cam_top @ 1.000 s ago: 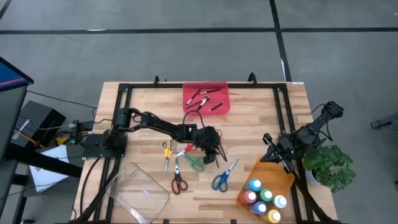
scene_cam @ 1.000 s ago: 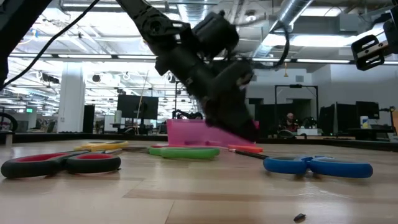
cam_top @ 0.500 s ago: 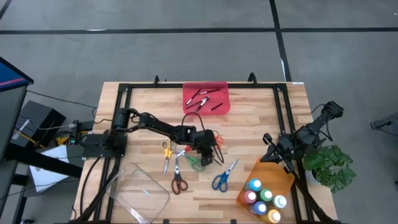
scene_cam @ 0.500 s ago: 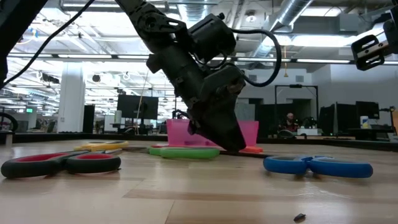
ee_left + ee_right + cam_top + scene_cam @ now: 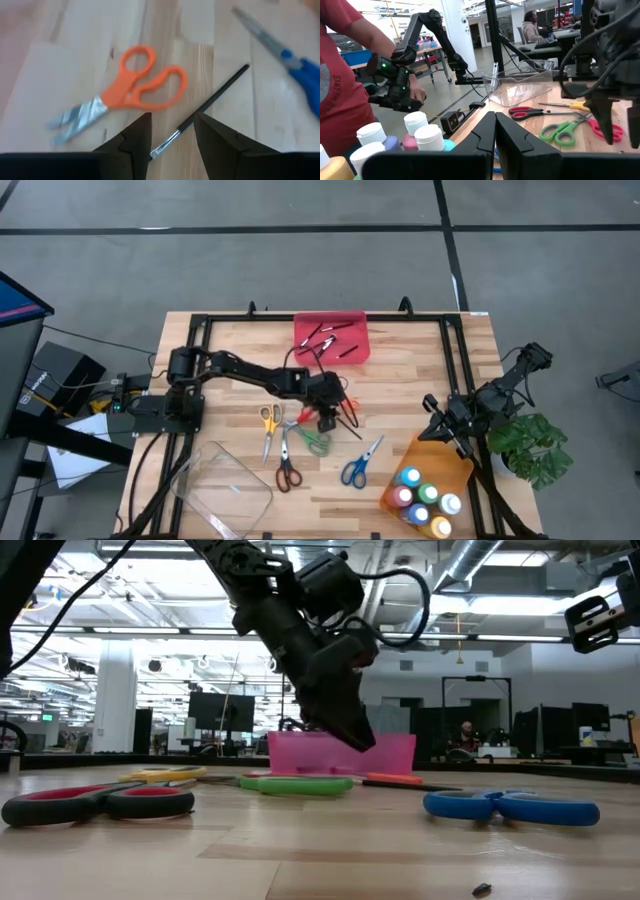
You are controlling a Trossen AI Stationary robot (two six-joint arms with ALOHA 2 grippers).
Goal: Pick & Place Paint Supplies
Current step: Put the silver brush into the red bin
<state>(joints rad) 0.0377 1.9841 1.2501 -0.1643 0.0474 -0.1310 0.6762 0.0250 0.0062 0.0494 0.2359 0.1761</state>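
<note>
My left gripper [image 5: 335,410] hangs open and empty above the table's middle, also seen in the low view [image 5: 355,735]. Below it a thin dark brush [image 5: 210,102] lies flat on the wood, its bristle end between my two fingers' lines of sight [image 5: 172,117], untouched. Orange scissors [image 5: 135,92] lie beside the brush. Yellow [image 5: 268,423], red [image 5: 288,468], green [image 5: 315,442] and blue scissors [image 5: 355,465] lie flat nearby. Several paint bottles [image 5: 425,495] stand in an orange tray. My right gripper [image 5: 452,430] waits shut at the right, over that tray's far end.
A red tray [image 5: 332,338] holding several brushes sits at the far middle. A clear plastic tray [image 5: 225,490] sits at the near left. A potted plant [image 5: 535,448] stands off the right edge. A person in a red shirt [image 5: 340,90] stands at the table's near side.
My left gripper dipped down to the table beside the brush and the green scissors, then rose again and drew a little toward the far edge. The brush and scissors stay lying on the table.
</note>
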